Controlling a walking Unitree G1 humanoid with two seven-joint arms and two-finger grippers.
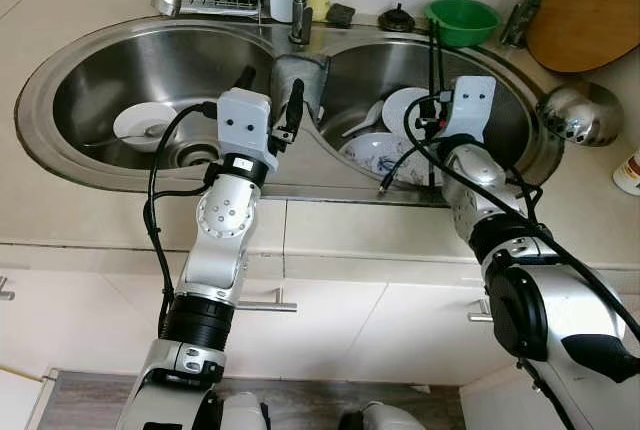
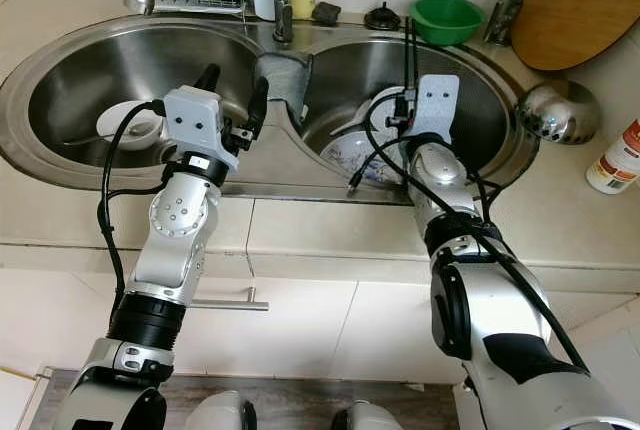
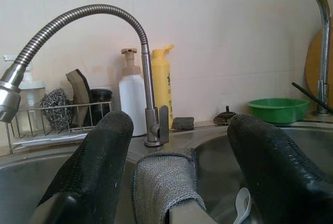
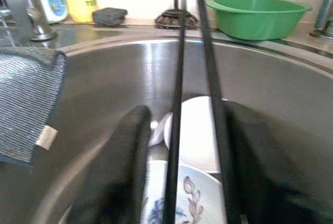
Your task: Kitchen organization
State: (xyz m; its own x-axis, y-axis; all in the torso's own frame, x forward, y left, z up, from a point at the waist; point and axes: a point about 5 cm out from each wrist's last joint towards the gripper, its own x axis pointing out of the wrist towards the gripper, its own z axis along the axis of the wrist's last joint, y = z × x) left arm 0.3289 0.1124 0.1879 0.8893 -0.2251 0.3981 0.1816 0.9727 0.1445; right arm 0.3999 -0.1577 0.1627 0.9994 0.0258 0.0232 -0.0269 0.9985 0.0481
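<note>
The thing in play looks like the pair of long thin black chopsticks (image 4: 179, 78) — the right gripper (image 4: 182, 146) has them pinched between its fingers, held over the right basin of the stainless steel double sink (image 1: 60, 60). Their long axis runs up and away from the gripper toward the back wall, more or less upright, tips rising past the sink's back rim by the green plastic bowl (image 1: 462, 20). Right below them sits a stack of white plates with a blue floral pattern (image 1: 375, 150) and a white ceramic spoon (image 1: 368, 118), all glossy and slippery-looking.

The left gripper (image 1: 270, 100) is spread wide with nothing in it, hovering just in front of the grey ribbed dishcloth (image 3: 164, 187) draped over the divider between the two basins. The cloth hangs soft and limp over the ridge, lined up between the textured black fingers (image 3: 99, 161). So the left arm is clearly the nearer one to the cloth; my guess is it goes for that next.

In the left basin there's a small white round bowl (image 1: 143, 122) near the drain. Behind the sink — a wire rack with scrubbers (image 3: 57, 109), a white pump bottle (image 3: 132, 96), a yellow squeeze bottle (image 3: 161, 86), and a flexible metal faucet (image 3: 78, 21). A round wooden board (image 1: 585, 5) leans off to the right.
</note>
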